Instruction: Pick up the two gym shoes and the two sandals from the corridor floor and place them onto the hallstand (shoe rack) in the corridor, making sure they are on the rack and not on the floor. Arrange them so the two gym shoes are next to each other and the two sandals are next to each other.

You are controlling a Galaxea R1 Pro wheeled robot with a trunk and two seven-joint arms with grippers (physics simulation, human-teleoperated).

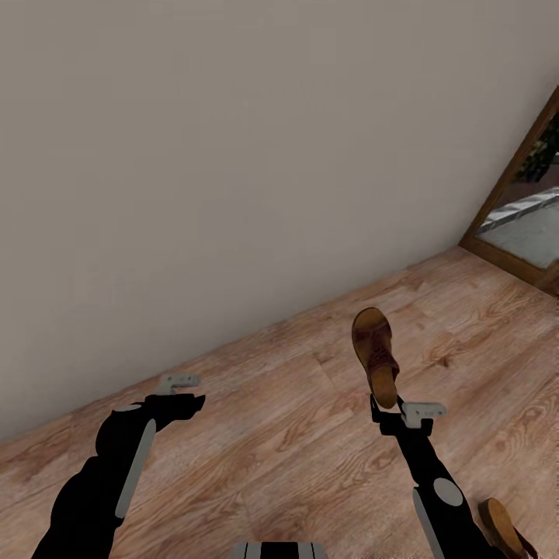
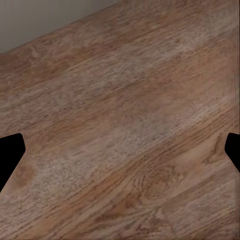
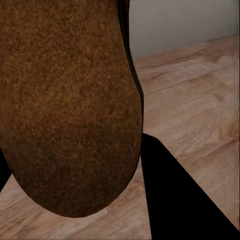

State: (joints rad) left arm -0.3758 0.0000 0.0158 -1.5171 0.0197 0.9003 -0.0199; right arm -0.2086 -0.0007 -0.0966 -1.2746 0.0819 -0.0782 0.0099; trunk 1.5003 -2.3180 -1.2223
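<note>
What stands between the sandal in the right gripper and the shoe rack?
Nothing visible, but the rack isn't in sight. The right gripper holds one sandal above bare corridor floor, facing a blank wall. The second sandal lies beside the right arm.

A second sandal (image 1: 506, 530) is cut off at the head view's lower right corner, its front out of frame.

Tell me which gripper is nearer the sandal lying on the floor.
Right. The right gripper, holding the other sandal, is just ahead of the floor sandal; the left gripper is far across the floor.
</note>
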